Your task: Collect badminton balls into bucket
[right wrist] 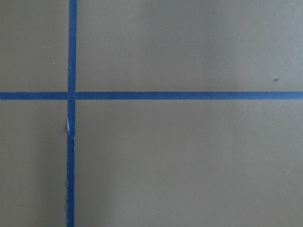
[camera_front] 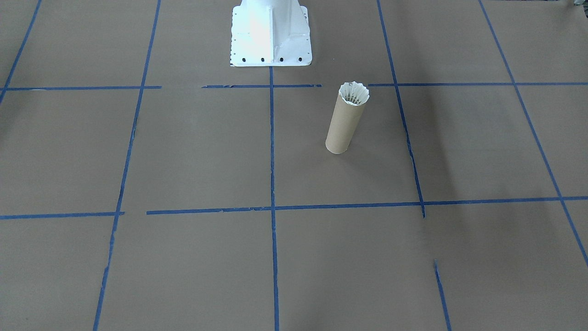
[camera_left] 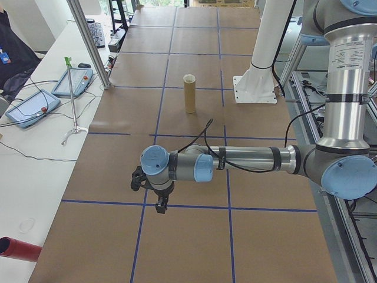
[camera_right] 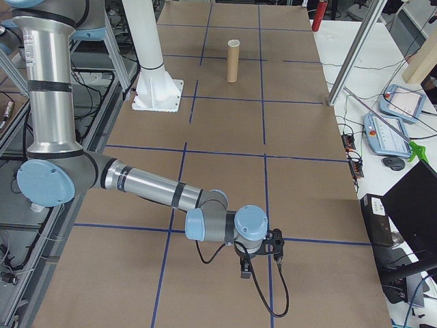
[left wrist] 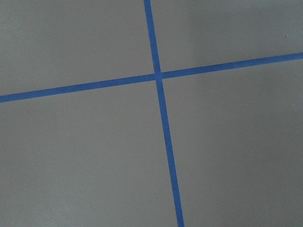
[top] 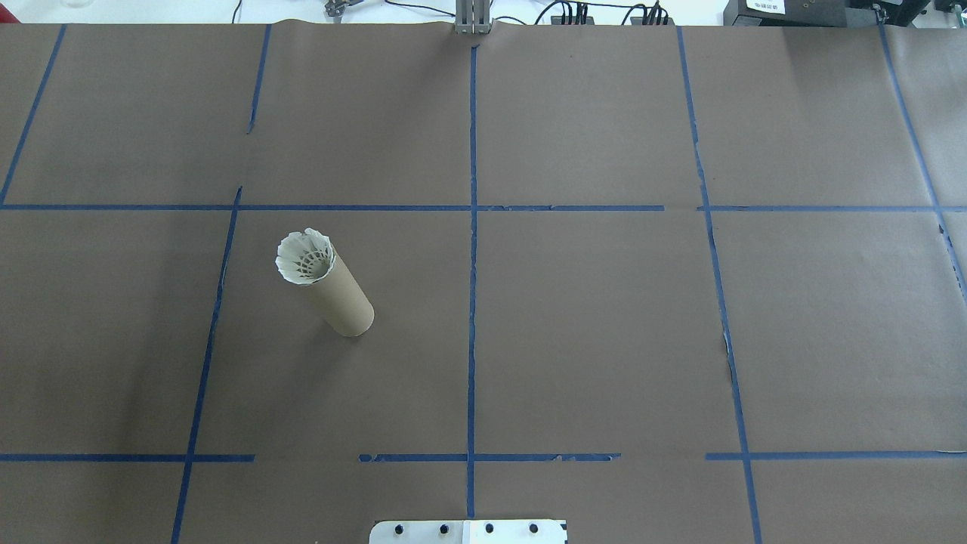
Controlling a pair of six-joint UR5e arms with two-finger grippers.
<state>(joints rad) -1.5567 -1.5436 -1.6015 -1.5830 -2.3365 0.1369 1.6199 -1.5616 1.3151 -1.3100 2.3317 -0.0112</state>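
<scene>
The bucket (camera_front: 341, 130) is a tall brown cardboard tube standing upright on the brown paper table, also seen in the overhead view (top: 346, 300). A white feathered badminton ball (camera_front: 353, 94) sits in the tube's mouth with its feathers flared above the rim (top: 304, 257); its cork tip is hidden inside. My left gripper (camera_left: 158, 203) hangs low over the table end, far from the bucket (camera_left: 189, 94). My right gripper (camera_right: 247, 268) hangs over the opposite end, far from the bucket (camera_right: 233, 61). I cannot tell whether either is open or shut. Both wrist views show only paper and blue tape.
The white robot base (camera_front: 271, 34) stands at the table's robot side, close to the tube. Blue tape lines (top: 472, 302) grid the paper. A side desk holds teach pendants (camera_left: 70, 82) (camera_right: 403, 102), cables and a red cylinder (camera_left: 17, 249). A person's sleeve (camera_left: 12, 50) shows at the desk.
</scene>
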